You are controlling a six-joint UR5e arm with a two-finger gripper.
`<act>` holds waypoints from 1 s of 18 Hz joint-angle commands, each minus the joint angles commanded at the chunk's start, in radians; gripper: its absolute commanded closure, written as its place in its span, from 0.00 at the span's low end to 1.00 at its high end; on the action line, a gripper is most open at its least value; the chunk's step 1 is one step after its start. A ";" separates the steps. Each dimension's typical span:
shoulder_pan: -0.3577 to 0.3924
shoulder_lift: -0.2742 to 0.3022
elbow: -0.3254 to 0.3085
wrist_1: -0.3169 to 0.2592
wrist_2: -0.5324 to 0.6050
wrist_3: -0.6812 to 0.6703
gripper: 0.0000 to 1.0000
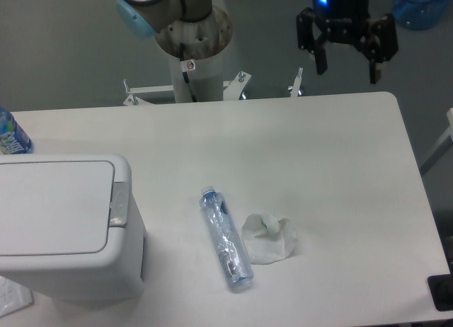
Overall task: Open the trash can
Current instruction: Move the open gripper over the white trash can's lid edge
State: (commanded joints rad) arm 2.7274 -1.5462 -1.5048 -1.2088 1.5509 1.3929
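Note:
The trash can (pixel 60 224) is a large boxy white bin at the table's front left. Its flat white lid (pixel 53 207) lies shut, with a small grey push-latch (pixel 119 205) on its right edge. My gripper (pixel 347 69) hangs at the top right, above the table's far edge, far from the bin. Its two black fingers (pixel 320 54) stand apart and hold nothing.
A clear plastic bottle (pixel 226 238) lies on the white table (pixel 318 164) right of the bin. A crumpled white tissue (pixel 269 238) lies beside it. A blue-labelled bottle (pixel 10 136) stands at the left edge. The arm's base (pixel 192 40) is at the back.

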 joint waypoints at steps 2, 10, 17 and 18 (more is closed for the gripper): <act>-0.002 -0.002 -0.002 0.002 0.002 0.000 0.00; -0.087 -0.055 0.000 0.112 -0.055 -0.315 0.00; -0.228 -0.103 -0.002 0.213 -0.061 -0.785 0.00; -0.250 -0.112 -0.002 0.224 -0.061 -0.828 0.00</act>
State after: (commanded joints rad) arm 2.4776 -1.6581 -1.5064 -0.9849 1.4895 0.5649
